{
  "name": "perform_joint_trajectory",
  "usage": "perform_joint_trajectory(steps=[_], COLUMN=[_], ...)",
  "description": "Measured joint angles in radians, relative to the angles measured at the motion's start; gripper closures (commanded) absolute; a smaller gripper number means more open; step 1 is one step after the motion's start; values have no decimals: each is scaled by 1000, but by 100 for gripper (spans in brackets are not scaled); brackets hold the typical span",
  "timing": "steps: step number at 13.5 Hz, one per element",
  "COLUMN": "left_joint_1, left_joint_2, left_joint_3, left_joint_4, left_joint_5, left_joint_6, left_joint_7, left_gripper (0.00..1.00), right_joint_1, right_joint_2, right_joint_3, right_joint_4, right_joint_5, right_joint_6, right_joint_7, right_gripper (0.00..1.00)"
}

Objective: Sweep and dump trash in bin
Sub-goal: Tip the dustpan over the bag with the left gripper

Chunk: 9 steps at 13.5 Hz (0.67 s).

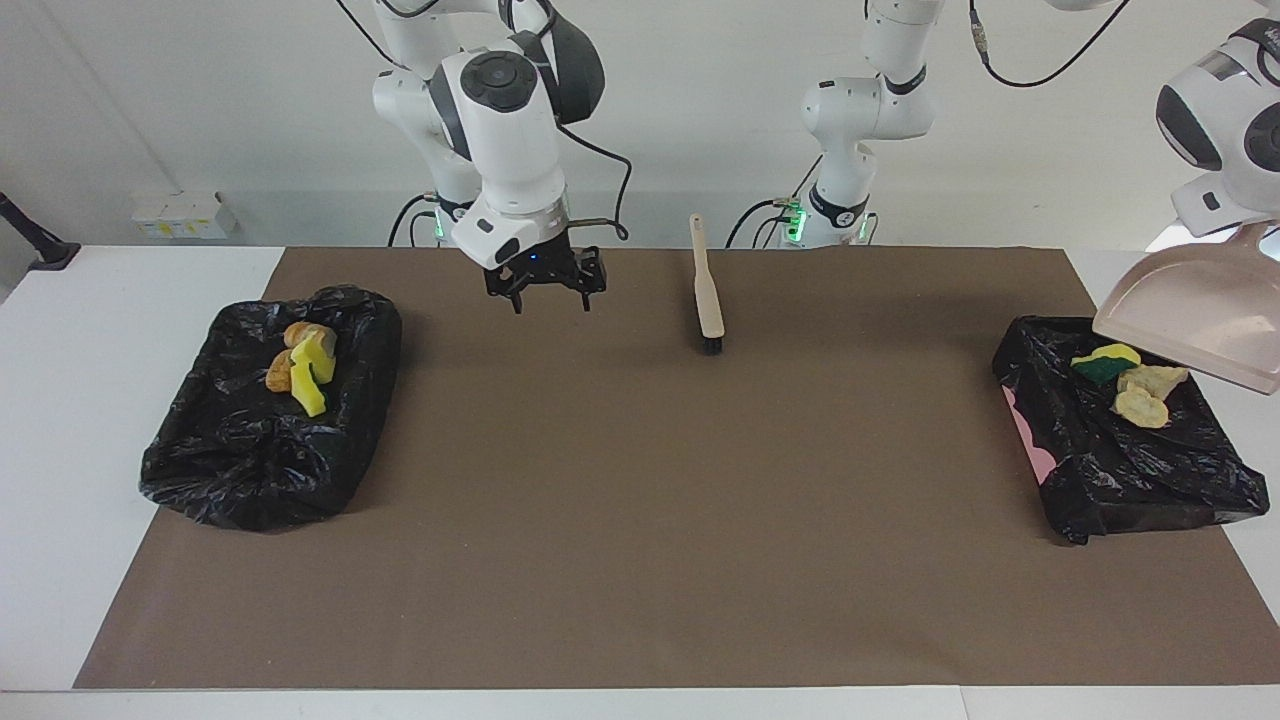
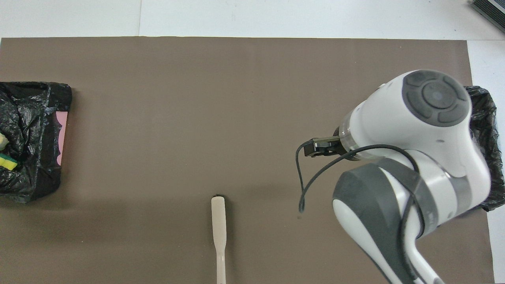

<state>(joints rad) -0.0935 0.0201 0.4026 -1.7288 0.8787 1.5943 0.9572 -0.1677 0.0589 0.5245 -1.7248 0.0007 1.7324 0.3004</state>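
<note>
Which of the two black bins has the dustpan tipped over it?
The bin at the left arm's end of the table: the dustpan hangs tilted above it. The other bin has nothing over it.

Mat (image 1: 640,520) lies on bench (image 1: 100,420). Two bins w/ liners on mat, well apart: one bin (image 1: 250,470) at right arm's end, other bin (image 1: 1150,480) at left arm's end. Four trash bits (image 1: 303,367) in the first, three trash bits (image 1: 1125,382) in the second. Dustpan (image 1: 1195,320) tilted over second bin, off the bench. Brush (image 1: 707,285) lies on mat between bins, nearer robots. Right tool (image 1: 545,290) over mat, btw. brush & first bin.
</note>
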Motion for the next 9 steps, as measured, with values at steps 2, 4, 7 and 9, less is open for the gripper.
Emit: perform_joint_trajectory(steps=[2,4,7,9], left_joint_1=[-1,-1,-2,-2], left_joint_2=[-29,-56,-63,-62], left_joint_3=[-21,-41,-50,-73], left_joint_4=[20,25,22,19], left_joint_5=[-5,-67,-257,-376], left_joint_6=[-6,-18,-23,-29], left_joint_7=[0,-5,-65,-137], left_gripper=[100,100,100,100], right_joint_1=[53,93,107,108], right_joint_2=[-4,-4,-6,-17], right_joint_3=[-138,-262,-376,-421], right_joint_4=[23,32,70,92], right_joint_5=[0,-5,-37,-39], right_joint_6=[-27,-31,-32,-57], right_joint_7=[-103,-238,-355,-363], right_gripper=[0,0,0,0])
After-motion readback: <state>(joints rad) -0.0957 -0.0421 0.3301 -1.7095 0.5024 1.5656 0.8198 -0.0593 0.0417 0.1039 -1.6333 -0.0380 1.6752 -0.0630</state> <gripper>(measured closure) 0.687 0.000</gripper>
